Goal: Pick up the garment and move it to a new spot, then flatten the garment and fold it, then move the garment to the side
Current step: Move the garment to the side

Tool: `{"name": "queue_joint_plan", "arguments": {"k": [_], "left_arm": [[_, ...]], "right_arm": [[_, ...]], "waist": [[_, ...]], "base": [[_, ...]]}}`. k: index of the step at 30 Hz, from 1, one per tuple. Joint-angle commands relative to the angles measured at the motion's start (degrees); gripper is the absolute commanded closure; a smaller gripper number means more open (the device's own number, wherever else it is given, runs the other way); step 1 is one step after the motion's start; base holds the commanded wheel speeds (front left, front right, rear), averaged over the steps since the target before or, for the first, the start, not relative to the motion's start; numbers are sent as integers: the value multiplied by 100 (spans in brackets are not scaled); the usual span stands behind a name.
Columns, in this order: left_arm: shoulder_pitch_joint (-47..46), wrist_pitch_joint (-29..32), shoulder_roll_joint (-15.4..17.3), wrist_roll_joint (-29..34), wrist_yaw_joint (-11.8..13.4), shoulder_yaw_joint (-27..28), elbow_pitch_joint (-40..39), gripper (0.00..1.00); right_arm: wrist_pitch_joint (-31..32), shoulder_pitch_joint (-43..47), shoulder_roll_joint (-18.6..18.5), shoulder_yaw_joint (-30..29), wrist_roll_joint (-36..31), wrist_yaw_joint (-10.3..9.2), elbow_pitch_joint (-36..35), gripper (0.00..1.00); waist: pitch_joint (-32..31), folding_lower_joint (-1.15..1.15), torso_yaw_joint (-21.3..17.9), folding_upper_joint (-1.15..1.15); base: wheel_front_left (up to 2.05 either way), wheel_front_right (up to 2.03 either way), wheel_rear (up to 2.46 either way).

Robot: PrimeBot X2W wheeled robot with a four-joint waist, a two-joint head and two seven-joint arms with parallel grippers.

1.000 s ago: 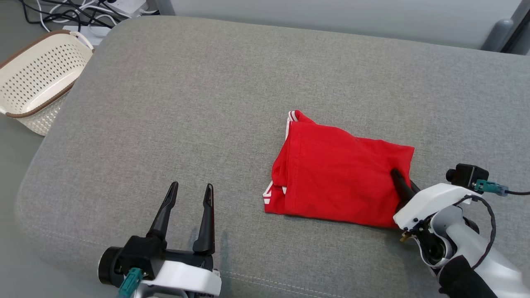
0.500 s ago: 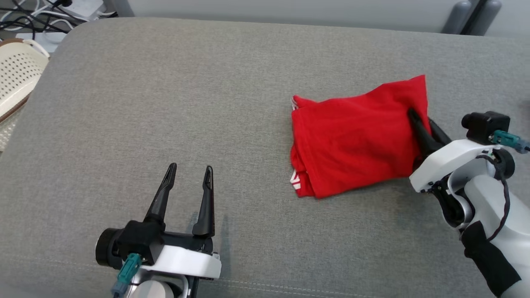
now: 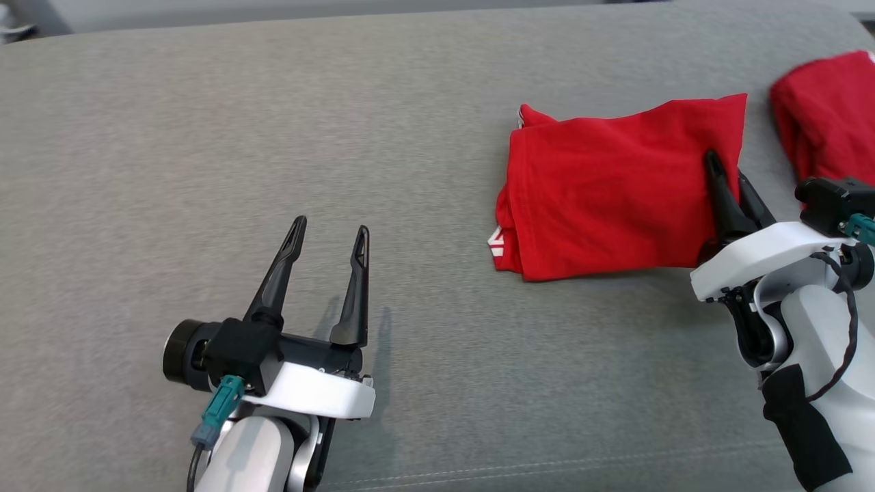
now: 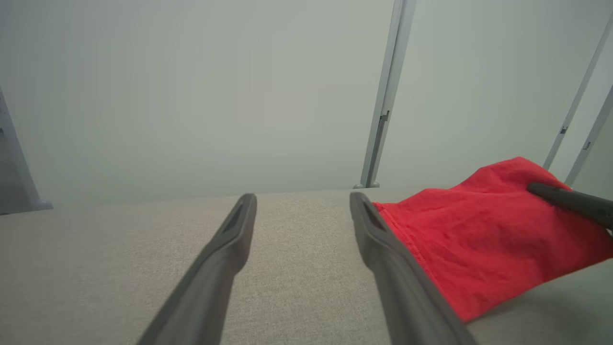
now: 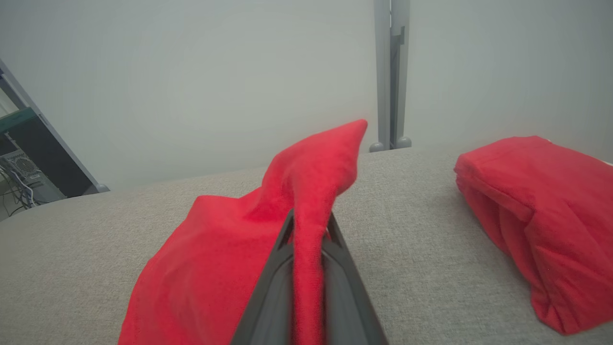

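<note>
Since a second ago the folded red garment has its right corner raised off the grey cushion, where it lay flat before. At the left, the left gripper hovers empty, fingers spread wide, with bare cushion all round it. Well to its right lies the garment, a creased rectangle with white trim at its left edge. The right gripper pinches its right edge, the cloth standing up between the fingers. Near that gripper's right lies a second red bundle, a strip of bare cushion between.

red garment: 2 | hand: 2 | grey cushion: 1
</note>
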Motion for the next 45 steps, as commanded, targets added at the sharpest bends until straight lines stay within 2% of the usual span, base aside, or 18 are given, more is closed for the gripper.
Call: {"name": "queue_joint_plan", "arguments": {"k": [1,6,8,20,31,45], "left_arm": [[-262,-49,21,138,-80,153,-101,0],[-389,-49,21,231,-143,150,-52,0],[-459,-49,21,287,-188,152,-26,0],[-495,-49,21,442,-325,178,124,0],[-601,-49,21,537,-427,138,156,0],[-898,-49,24,780,-537,80,-13,0]], "right_arm": [[-81,104,45,-20,-109,8,-201,100],[-82,220,159,-215,-164,8,-314,100],[-82,307,232,-309,-195,8,-373,100],[-82,369,395,-320,-231,8,-436,100],[-82,-475,213,-6,-500,8,-534,100],[-82,-1797,-502,203,-861,8,-27,100]], "waist": [[162,0,-394,0],[235,0,-738,0],[275,0,-997,0],[332,0,-1700,0],[544,0,-1674,0],[1110,0,-1483,0]], "base": [[0,0,0],[0,0,0],[0,0,0],[0,0,0],[0,0,0],[0,0,0]]}}
